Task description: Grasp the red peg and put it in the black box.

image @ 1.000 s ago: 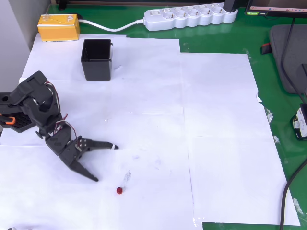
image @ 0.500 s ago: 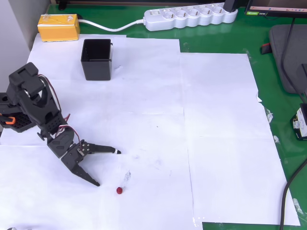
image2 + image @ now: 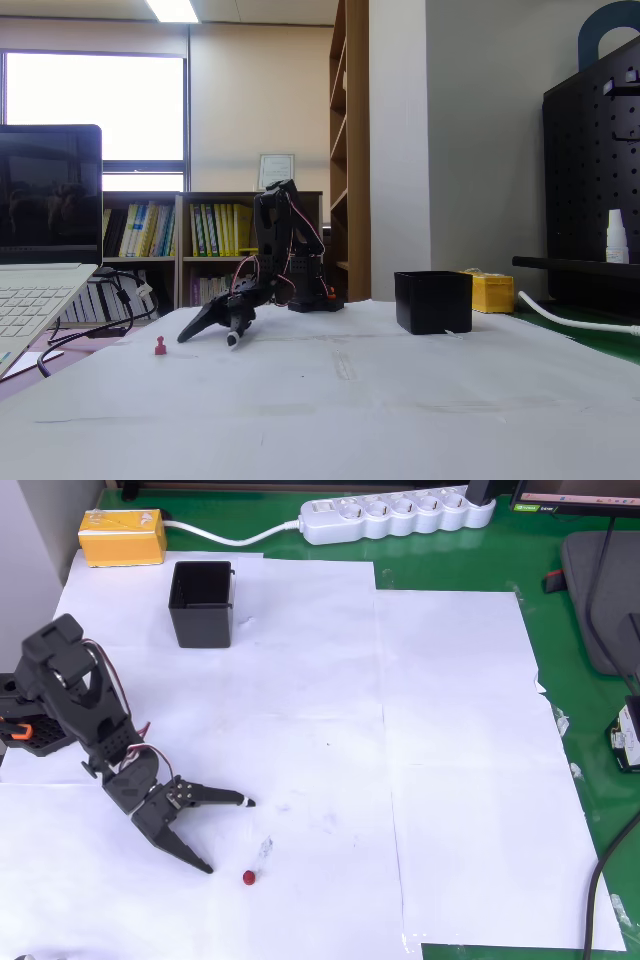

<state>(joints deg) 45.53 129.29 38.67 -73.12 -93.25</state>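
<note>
The red peg [image 3: 248, 878] is a tiny dark-red stub on the white paper near the front edge; in the fixed view the red peg [image 3: 160, 346] stands at the left. My black gripper [image 3: 228, 834] is open, its two fingers spread wide, just left of and above the peg in the overhead view, with nothing between them. In the fixed view the gripper [image 3: 208, 334] hangs low over the paper, right of the peg. The black box [image 3: 201, 603] stands upright and open-topped at the upper left, far from the gripper; the fixed view has the black box [image 3: 433, 301] at the right.
A yellow box [image 3: 122, 536] lies beyond the black box. A white power strip [image 3: 397, 515] and its cable run along the far edge. The arm's base [image 3: 25, 730] sits at the left edge. A laptop [image 3: 40, 260] stands at the left of the fixed view.
The arm has stretched forward, carrying the open gripper slightly down the overhead view toward the peg. The peg and box have not moved.
</note>
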